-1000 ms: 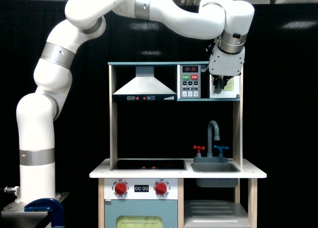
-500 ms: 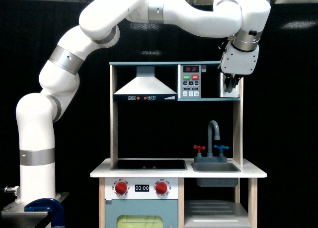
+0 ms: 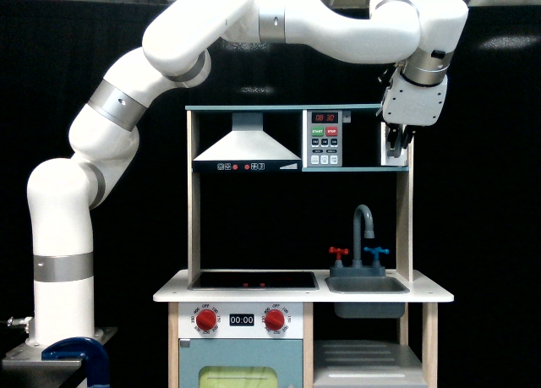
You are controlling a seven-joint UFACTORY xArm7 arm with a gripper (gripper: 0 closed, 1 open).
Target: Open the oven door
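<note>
Since a second ago the gripper [image 3: 396, 144] has swung toward the exterior view's right and a little upward, and the oven door [image 3: 392, 148], then showing a patch of its yellow-green window, has turned with it until only a thin white edge shows. The dark fingers [image 3: 390, 140] point down with that edge right at their tips, at the right end of the upper shelf [image 3: 355, 169]. They are opening at the door's handle, but the handle is hidden behind them, so I cannot tell how wide they stand or whether they are clear of it yet. By this view the door is already well swung out, and the wrist tilts as it does probably to follow the hinge arc.

Just beside the fingers, toward the view's left, the grey keypad panel [image 3: 325, 139] carries a red display and small square buttons, flat and matte. Farther left hangs the pale, trapezoid range hood [image 3: 245, 147]. Well below the fingers stand the curved grey faucet [image 3: 363, 232] with red and blue taps, the grey sink [image 3: 366, 285], and the glossy black hob [image 3: 253, 280]. Lowest are two red knobs [image 3: 205, 320] and the blue-grey lower door [image 3: 239, 364].
</note>
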